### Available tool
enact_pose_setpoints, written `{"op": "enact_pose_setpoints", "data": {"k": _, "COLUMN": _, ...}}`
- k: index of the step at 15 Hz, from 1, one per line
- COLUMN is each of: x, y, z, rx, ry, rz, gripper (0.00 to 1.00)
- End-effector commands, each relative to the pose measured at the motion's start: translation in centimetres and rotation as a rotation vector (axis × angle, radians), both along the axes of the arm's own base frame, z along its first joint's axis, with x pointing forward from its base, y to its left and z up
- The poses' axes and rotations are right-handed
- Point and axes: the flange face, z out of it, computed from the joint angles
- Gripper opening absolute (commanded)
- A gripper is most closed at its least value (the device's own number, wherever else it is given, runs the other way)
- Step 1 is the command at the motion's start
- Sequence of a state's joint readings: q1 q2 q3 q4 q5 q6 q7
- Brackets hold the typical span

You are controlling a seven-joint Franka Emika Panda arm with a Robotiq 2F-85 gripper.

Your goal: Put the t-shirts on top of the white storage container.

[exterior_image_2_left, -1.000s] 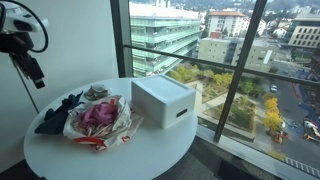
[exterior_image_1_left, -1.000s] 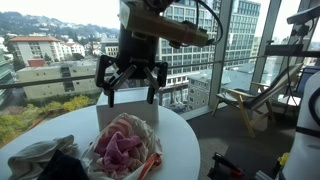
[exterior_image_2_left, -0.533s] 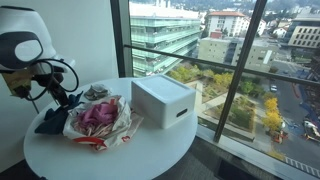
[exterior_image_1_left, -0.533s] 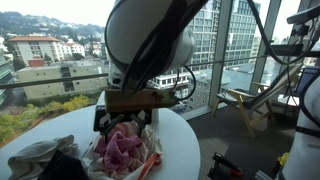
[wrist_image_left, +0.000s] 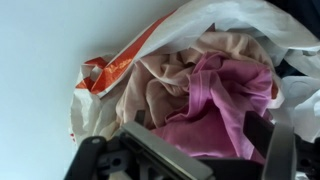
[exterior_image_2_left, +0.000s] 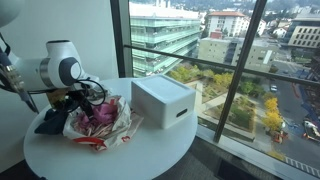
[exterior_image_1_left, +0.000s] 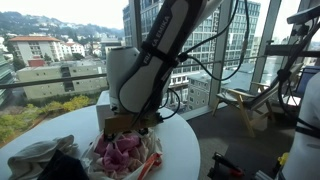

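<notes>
Pincer [exterior_image_2_left: 85,99] over pink t-shirts [wrist_image_left: 215,110], wht container [exterior_image_2_left: 162,101] nr.

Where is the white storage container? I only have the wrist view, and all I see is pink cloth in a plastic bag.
Observer: The white storage container stands on the round table beside the bag, on the window side.
Operator: Are there any clothes outside the bag?
Observer: Yes. A dark garment lies on the table, on the side of the bag away from the container.
Operator: How low is the end effector?
Observer: In an exterior view the end effector is right down at the pink cloth in the bag's mouth. I cannot tell whether it touches.
</notes>
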State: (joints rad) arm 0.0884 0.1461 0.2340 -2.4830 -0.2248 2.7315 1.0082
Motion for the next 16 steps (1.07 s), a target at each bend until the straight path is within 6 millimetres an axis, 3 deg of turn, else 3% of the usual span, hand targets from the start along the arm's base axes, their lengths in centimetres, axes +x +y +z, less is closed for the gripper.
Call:
{"op": "enact_pose_setpoints", "data": {"k": 1, "x": 4.2, "y": 1.5, "z": -1.7, "rx": -0.014, "ry": -0.048, "rz": -0.034, "gripper": 1.00}}
{"op": "enact_pose_setpoints", "data": {"k": 6, "x": 6.4, "y": 3.3, "z": -5.9, "rx": -0.021, "ry": -0.030, "rz": -0.062, "gripper": 1.00}}
{"op": "enact_pose_setpoints", "data": {"k": 7, "x": 6.5, "y": 3.6, "z": -6.3, "rx": -0.020, "ry": -0.029, "rz": -0.059, "gripper": 0.75}}
{"op": "enact_pose_setpoints", "data": {"k": 9, "x": 6.8, "y": 4.2, "z": -6.8, "rx": -0.022, "ry": -0.035, "rz": -0.059, "gripper": 0.68}}
{"op": "enact_pose_setpoints", "data": {"k": 16, "x": 5.3, "y": 4.8, "z": -3.9, "rx": -0.008, "ry": 0.008, "rz": -0.083, "gripper": 0.13}}
